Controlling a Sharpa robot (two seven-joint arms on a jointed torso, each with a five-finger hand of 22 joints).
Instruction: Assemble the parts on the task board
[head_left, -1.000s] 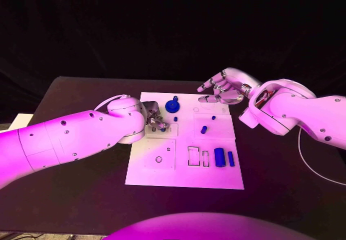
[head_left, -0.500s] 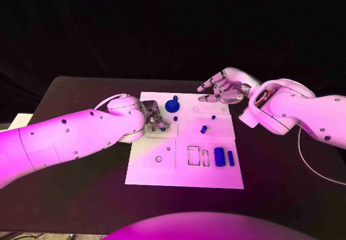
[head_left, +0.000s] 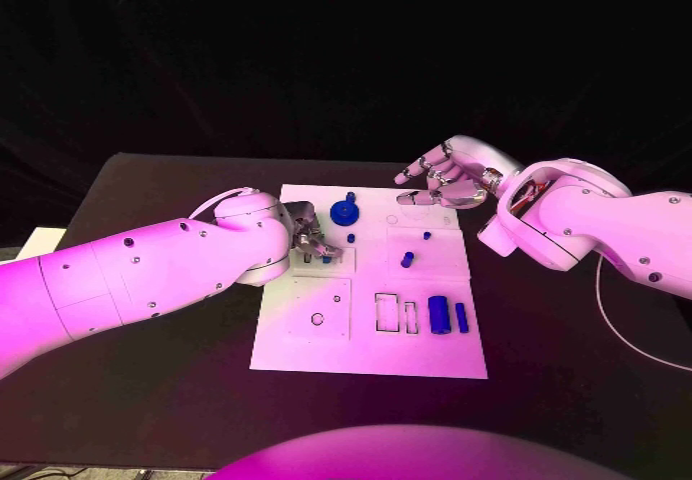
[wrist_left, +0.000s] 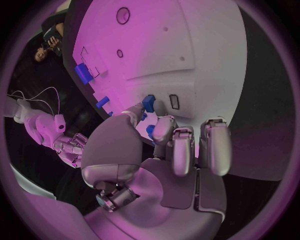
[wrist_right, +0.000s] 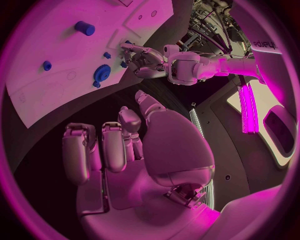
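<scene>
Left hand (head_left: 306, 238) pinches a small blue part (wrist_left: 148, 103) at the task board (head_left: 361, 345)'s left edge, best lowered squarely; right hand (head_left: 450, 172) hovers empty, fingers apart.

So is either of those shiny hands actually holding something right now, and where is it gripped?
The left hand pinches a small blue part by its end, over the task board. The right hand holds nothing.

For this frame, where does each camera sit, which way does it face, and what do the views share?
Head view: on the robot's head, looking down at the task board; both arms enter, left hand and right hand.
Left wrist view: behind the left hand, facing the board.
Right wrist view: behind the right hand, facing the board and the left hand.
All three share the board; the blue round part appears in the head and right wrist views.
</scene>
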